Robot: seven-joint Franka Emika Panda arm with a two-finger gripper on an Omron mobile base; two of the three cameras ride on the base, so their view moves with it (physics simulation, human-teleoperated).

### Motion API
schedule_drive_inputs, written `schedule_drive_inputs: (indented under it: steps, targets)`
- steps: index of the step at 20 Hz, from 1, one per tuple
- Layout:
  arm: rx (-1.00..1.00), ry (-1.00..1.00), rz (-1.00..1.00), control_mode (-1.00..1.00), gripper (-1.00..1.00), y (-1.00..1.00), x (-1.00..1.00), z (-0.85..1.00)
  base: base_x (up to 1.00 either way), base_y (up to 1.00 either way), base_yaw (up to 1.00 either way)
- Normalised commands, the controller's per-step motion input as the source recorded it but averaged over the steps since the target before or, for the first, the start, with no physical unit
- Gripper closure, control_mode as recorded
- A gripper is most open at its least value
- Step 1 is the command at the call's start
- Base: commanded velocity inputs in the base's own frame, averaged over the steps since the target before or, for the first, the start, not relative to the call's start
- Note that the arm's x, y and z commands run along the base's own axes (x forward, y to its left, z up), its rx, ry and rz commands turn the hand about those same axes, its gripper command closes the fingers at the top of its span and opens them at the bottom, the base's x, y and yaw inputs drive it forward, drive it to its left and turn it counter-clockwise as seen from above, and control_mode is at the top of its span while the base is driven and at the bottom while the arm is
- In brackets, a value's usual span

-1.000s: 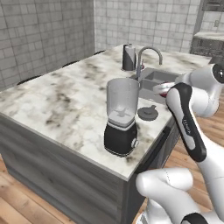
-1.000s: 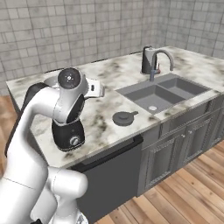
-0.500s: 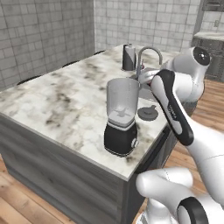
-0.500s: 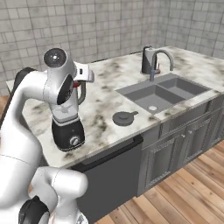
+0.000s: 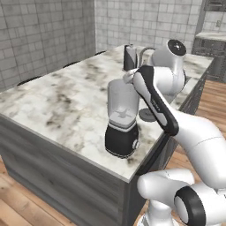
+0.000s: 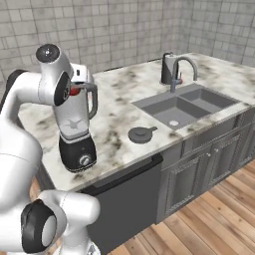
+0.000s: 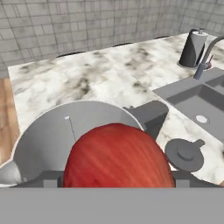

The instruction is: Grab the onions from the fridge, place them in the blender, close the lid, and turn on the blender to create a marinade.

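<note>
The blender stands near the counter's front edge, its clear jar open at the top. My gripper hovers just above the jar's mouth, shut on a red onion. In the right base view the onion shows as a red patch under my hand, level with the rim of the blender. The lid lies flat on the counter to the right of the blender, between it and the sink; it also shows as the dark disc of the lid and the lid. The fridge is out of view.
A double sink with a curved faucet is set into the marble counter right of the lid. A slim dark canister stands behind the faucet. Tiled walls close off the back and left.
My arm has swung in from the right and forward, carrying the onion over the blender's open jar. The blender and lid have not moved.
</note>
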Motion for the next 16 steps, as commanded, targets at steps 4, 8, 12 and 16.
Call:
schedule_drive_inputs:
  steps: [4, 8, 12, 16]
  targets:
    - [-0.03, 0.00, 0.03, -1.00, 1.00, 0.43, 0.31, 0.00, 0.00, 0.00, 0.00]
    - [0.00, 0.00, 0.03, -1.00, 1.00, 0.28, 0.44, -0.07, 0.00, 0.00, 0.00]
    - [0.00, 0.00, 0.04, -1.00, 1.00, 0.03, 0.54, -0.36, 0.00, 0.00, 0.00]
    - [0.00, 0.00, 0.03, -1.00, 1.00, 0.00, 0.49, -0.44, 0.00, 0.00, 0.00]
